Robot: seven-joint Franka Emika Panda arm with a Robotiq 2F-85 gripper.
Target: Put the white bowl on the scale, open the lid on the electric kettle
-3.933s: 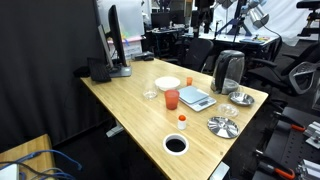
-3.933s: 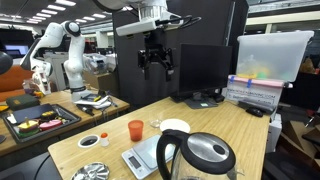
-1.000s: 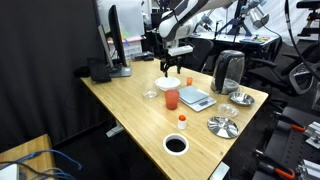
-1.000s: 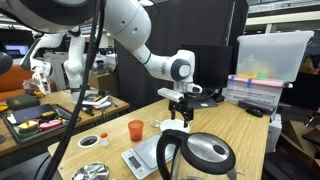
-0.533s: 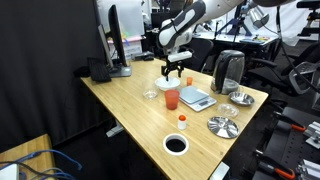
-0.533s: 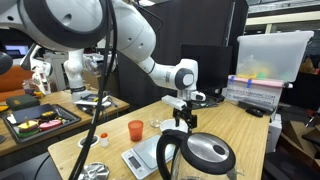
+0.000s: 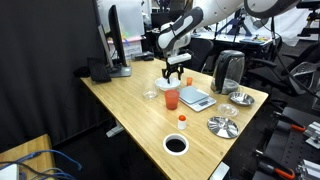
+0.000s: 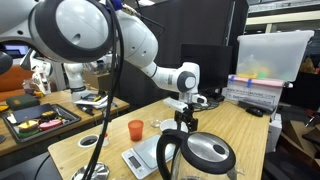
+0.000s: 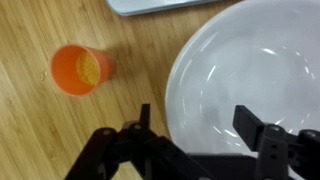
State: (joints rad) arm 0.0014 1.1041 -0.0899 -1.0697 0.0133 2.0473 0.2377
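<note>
White and smooth, the white bowl (image 9: pixel 250 70) fills much of the wrist view: shallow, round, with a thin rim and a faint sheen. It sits on the pale wooden table (image 7: pixel 130 105) near the orange cup (image 9: pixel 80 68), not yet on the scale (image 7: pixel 196 98). The gripper (image 9: pixel 197 128) hangs low over it, black jaws spread wide and holding nothing, one finger outside the rim and one over the bowl's inside. The step in hand looks like grasping the bowl. Next it likely must drop, pinch the slippery-looking rim firmly and carry it level to the flat grey scale nearby. The electric kettle (image 7: pixel 229 70), shiny steel and black, has its dark round lid (image 8: pixel 208 152) down
</note>
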